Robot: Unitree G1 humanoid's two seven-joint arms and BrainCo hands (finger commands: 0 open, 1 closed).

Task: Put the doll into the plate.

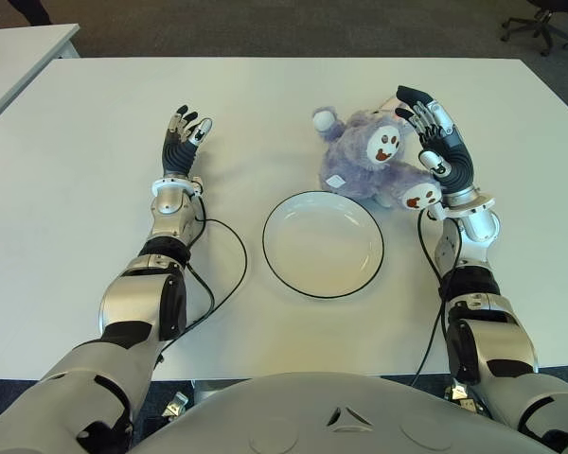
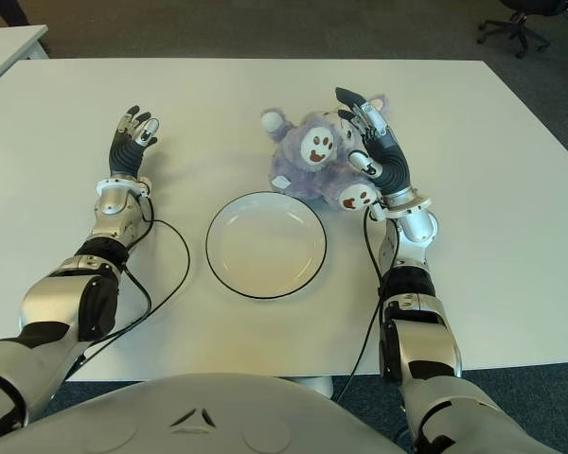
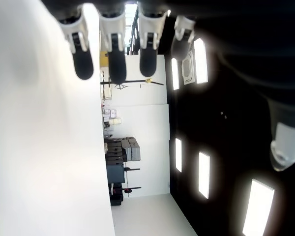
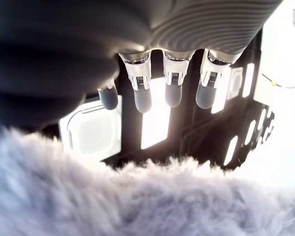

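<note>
Beside the plate (image 1: 323, 243), right hand (image 1: 437, 142) spread against doll (image 1: 369, 156), grasping nothing.

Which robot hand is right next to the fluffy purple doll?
The right hand, open right beside the purple doll. The left hand is open too, far across the white table, with nothing near it.

The right hand (image 4: 152, 59) fills the upper part of the view, its dark ribbed palm close to the camera. Four fingers (image 4: 173, 93) with white joints and grey tips reach out straight and apart from one another, closed on nothing. Across from the fingertips lies the doll's (image 4: 137, 201) pale lilac fur, shaggy and very near, with a clear gap between fur and fingertips. Beyond both, bright ceiling lights (image 4: 155, 120) glow against darkness.
</note>
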